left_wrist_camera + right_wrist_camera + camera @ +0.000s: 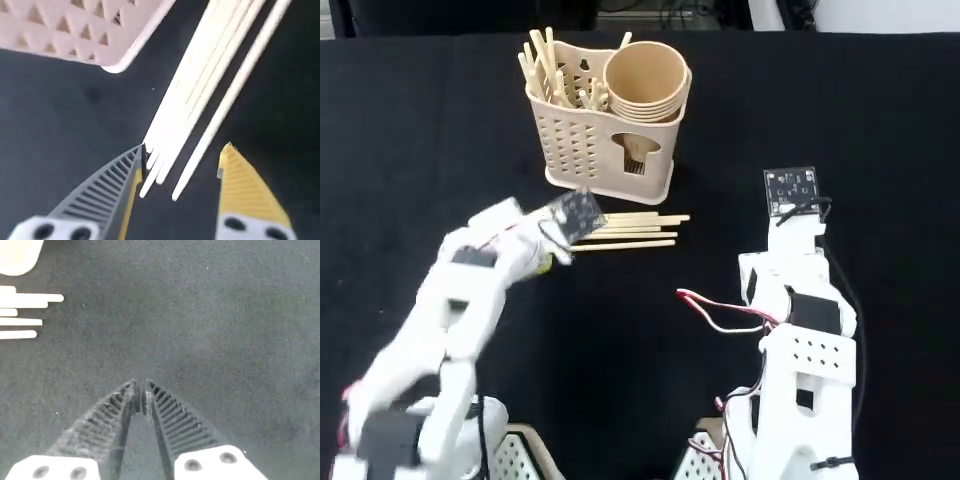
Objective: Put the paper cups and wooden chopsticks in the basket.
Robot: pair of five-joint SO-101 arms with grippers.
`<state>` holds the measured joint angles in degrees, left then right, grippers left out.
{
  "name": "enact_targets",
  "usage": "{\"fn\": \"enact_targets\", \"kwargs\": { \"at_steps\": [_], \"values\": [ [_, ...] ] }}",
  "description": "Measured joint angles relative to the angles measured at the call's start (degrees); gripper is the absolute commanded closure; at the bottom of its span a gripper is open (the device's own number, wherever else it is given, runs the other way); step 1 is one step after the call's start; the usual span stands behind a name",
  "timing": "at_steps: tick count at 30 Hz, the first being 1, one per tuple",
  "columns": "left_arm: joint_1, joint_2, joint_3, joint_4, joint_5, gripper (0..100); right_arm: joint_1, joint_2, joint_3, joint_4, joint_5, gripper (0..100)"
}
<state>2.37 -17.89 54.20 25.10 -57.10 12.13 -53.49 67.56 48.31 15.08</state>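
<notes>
The basket (pixel 588 150) is standing on the black table (pixel 890 110) in the upper middle of the high view. A stack of paper cups (pixel 646 80) is sitting upright in its right-hand compartment, and a bunch of wooden chopsticks (pixel 544 62) is leaning in its left-hand one, ends sticking up above the rim.

Several loose chopsticks (pixel 642 230) are lying flat on the table just below the basket, side by side and roughly level across the frame, near the basket's base but not touching it.

The left arm is stretching in from the lower left of the high view, its wrist sitting over the left ends of those loose chopsticks. The left pincer (pixel 185 147) is standing wide open, grey finger on one side and yellow finger on the other, with the chopstick ends lying between them; it is not gripping anything.

The right arm is standing at the right of the high view, well apart from the basket. The right pincer (pixel 141 386) is hanging over bare table with its fingertips pressed together, holding nothing.
</notes>
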Motion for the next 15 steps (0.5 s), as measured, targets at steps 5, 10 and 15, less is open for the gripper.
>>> {"fn": "enact_targets", "kwargs": {
  "at_steps": [5, 10, 15],
  "values": [
    [1.6, 8.4, -3.9, -0.6, 0.0, 75, 0.0, 0.0, 0.0, 0.0, 0.0, 97.3],
    [2.5, 9.6, -5.5, -0.7, 0.0, 75, 0.0, 0.0, 0.0, 0.0, 0.0, 97.3],
    [2.5, 14.1, -9.0, -0.7, 0.0, 75, 0.0, 0.0, 0.0, 0.0, 0.0, 97.3]
  ]
}}
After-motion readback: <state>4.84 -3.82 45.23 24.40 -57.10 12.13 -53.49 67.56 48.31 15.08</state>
